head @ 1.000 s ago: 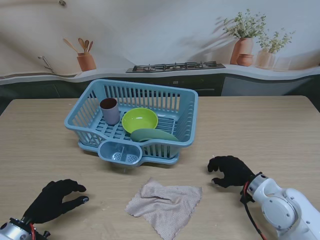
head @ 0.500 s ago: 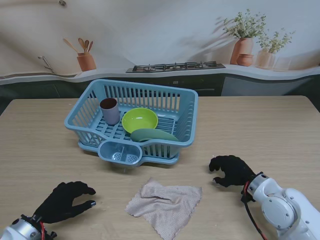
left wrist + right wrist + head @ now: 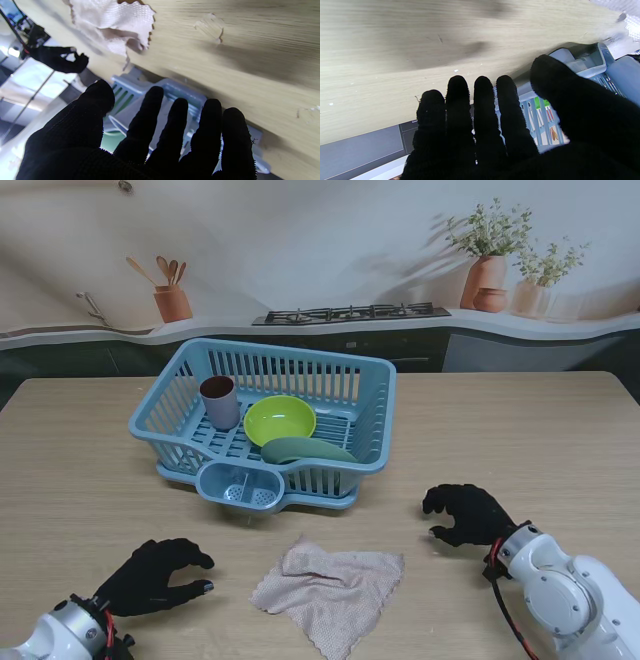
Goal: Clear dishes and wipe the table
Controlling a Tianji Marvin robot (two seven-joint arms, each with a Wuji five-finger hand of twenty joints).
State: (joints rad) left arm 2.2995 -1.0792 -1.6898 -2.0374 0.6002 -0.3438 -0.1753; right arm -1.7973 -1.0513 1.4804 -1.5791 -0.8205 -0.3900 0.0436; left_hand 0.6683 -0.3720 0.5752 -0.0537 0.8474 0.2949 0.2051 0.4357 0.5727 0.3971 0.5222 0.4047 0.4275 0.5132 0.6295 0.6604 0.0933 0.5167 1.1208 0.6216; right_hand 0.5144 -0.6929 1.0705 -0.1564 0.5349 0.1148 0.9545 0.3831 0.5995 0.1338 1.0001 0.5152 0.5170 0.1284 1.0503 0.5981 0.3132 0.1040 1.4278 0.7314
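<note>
Your left hand hovers over the near left of the table, fingers loosely curled and apart, holding nothing; its wrist view shows the same spread fingers with empty air between them. Just right of it lies the cloth, crumpled flat on the wood and touched by neither hand. Farther from you, around the middle of the table, sits the blue rack. Inside it you have a brown cup upright at the left, a lime bowl beside it, and a green plate leaning at the front rail. Your right hand sits near the table right of the cloth, fingers bent but parted, gripping nothing. The surface is pale wood grain with a few small specks visible from the wrist views. Behind the table runs a printed kitchen backdrop: a pot of utensils at left, a stove in the centre, potted plants at right.
</note>
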